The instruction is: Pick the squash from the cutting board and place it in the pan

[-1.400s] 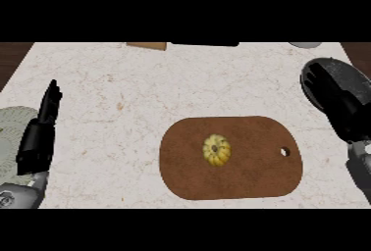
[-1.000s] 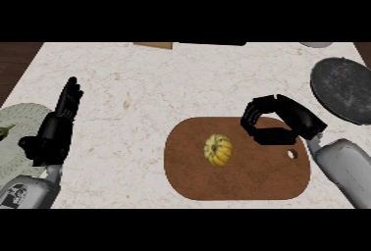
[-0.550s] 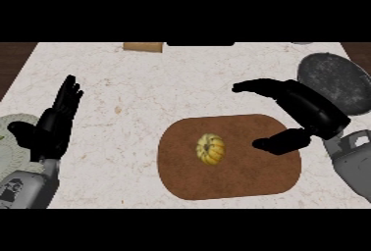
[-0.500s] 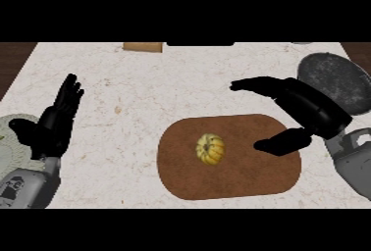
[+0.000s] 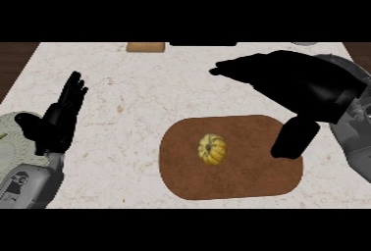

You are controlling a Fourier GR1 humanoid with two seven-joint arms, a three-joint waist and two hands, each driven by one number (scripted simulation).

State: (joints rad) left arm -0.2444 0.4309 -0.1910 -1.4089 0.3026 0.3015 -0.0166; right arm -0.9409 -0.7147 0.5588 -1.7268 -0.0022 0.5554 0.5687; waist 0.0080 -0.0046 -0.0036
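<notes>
A small yellow ribbed squash [image 5: 211, 149] lies near the middle of the brown cutting board [image 5: 232, 181]. My right hand [image 5: 304, 93] hovers open above the board's right side, fingers spread toward the upper left and thumb [image 5: 293, 139] hanging down to the right of the squash, apart from it. The dark pan [image 5: 346, 68] shows only as a sliver behind that hand at the right edge. My left hand [image 5: 54, 125] rests open at the left, fingers up.
A pale round plate [image 5: 14, 152] sits at the left edge, partly behind my left hand. A tan block [image 5: 145, 47] and a dark object [image 5: 203, 44] lie along the counter's far edge. Dark wood borders the marble top at both upper corners.
My right hand has come in from the right, opened up and moved over the cutting board beside the squash. The left hand rose slightly and stays open. The squash has not moved.
</notes>
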